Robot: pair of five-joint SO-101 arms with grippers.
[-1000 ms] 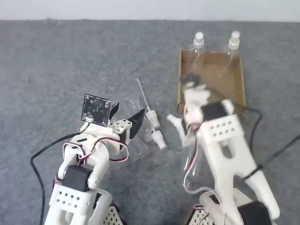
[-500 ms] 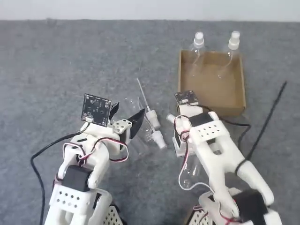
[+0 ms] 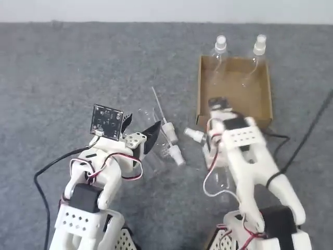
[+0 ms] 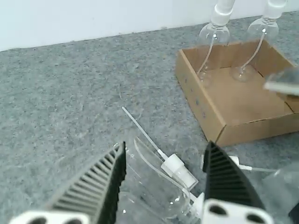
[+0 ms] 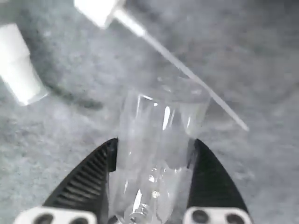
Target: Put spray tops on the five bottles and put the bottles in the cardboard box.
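The right tool (image 5: 153, 144) pinched a clear plastic bottle without a top (image 5: 156, 119), one black jaw pressed to each side. The bottle's long axis ran straight out from the tool, open mouth leading, low over the grey felt-covered table (image 5: 261, 56). Just beyond the mouth lay a white spray top with a thin dip tube (image 5: 99, 10), the tube slanting across that axis rather than along it. The left tool (image 4: 166, 149) hung spread wide above loose clear bottles (image 4: 145, 186), so the right arm appeared nearer.
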